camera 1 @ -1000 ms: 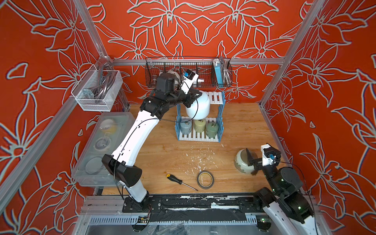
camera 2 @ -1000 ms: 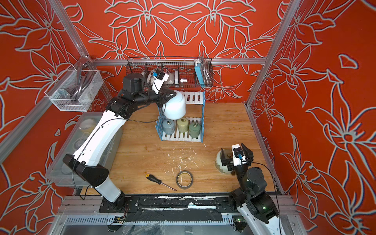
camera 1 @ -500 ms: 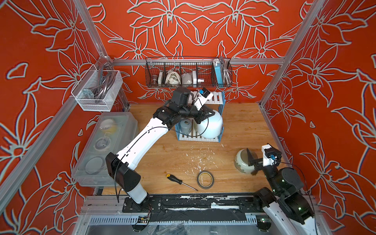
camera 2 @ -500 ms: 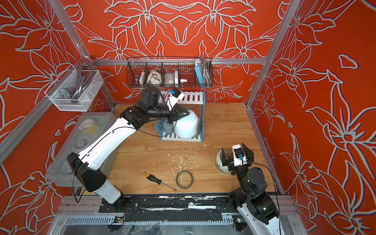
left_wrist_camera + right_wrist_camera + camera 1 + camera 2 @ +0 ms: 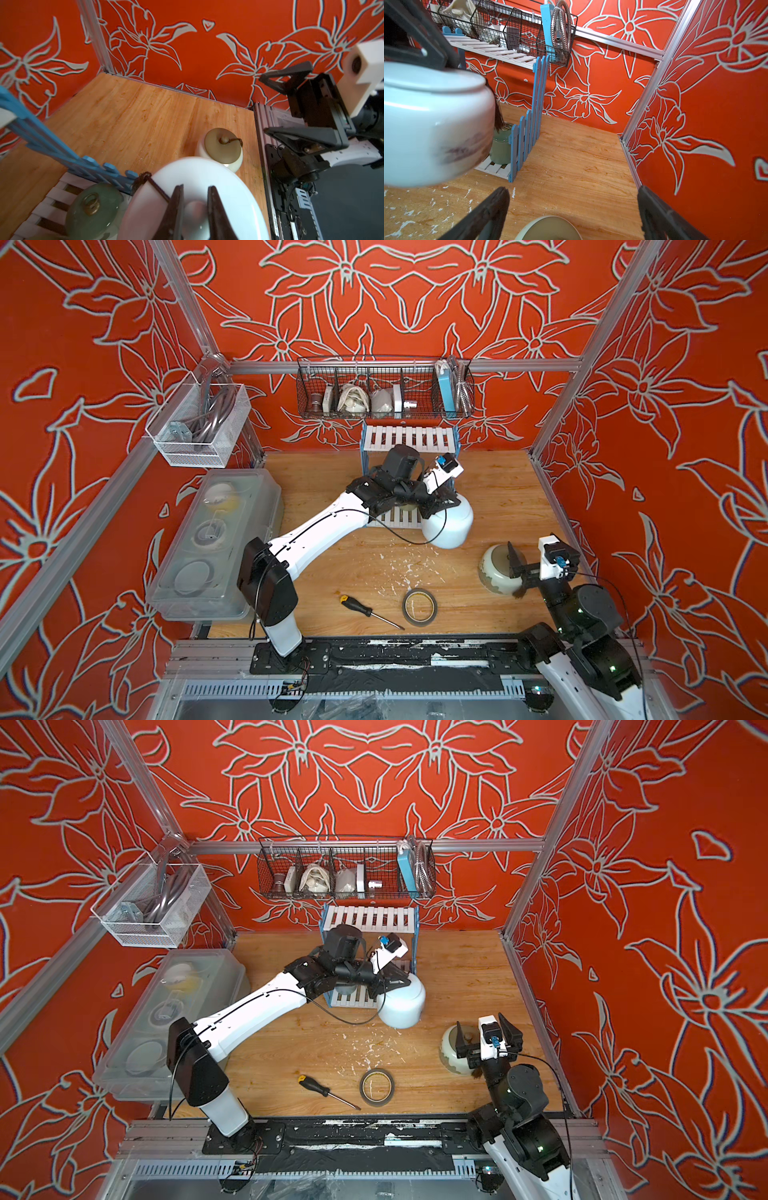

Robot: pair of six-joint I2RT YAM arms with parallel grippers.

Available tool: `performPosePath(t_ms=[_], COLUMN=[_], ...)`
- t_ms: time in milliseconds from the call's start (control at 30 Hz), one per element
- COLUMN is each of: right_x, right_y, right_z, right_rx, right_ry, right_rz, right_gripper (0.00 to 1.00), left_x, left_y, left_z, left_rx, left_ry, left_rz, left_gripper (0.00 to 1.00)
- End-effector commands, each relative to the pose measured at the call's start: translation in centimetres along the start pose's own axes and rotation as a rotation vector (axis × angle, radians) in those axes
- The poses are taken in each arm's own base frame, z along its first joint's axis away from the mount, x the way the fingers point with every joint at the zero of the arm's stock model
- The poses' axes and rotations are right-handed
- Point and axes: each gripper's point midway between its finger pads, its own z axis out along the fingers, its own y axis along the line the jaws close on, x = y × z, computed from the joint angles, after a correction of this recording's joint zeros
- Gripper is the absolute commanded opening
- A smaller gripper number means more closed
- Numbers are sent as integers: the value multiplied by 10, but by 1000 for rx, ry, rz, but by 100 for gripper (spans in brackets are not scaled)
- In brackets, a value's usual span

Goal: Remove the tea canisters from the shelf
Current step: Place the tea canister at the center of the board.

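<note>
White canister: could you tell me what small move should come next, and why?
Probably lower the white canister onto the table: the left tool is shut on its lid knob, and it hangs just outside the shelf.

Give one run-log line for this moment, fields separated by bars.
left gripper: shut on white canister knob | white canister: off shelf | right gripper: open by cream canister | shelf lower tier: sage green canister

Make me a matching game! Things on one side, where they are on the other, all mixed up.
1 white canister
2 cream canister
3 sage green canister
4 screwdriver

A on the lower board of the shelf
B beside the tape roll
C gripped by the left gripper
D on the table, before the open right gripper

Pairs: 1-C, 2-D, 3-A, 4-B
</note>
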Motion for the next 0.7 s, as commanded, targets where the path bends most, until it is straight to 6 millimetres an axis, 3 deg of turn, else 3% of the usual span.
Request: performPosePath(t_ms=[0, 433, 667], right_x=[-4, -5, -6], right_y=[-8, -7, -8], right_z=[-2, -4, -4], right_rx=[39, 30, 34], right_ry=[-25, -32, -32], right_rz=[12, 15, 16], right_gripper=[99, 99, 99], left_x=[-54, 7, 29], left_y=[-33, -14, -6], left_z=[-14, 25, 42], left_rx=[34, -87, -110], left_ry=[-201, -229, -213], left_rz=[222, 165, 113], left_gripper=[0, 0, 0])
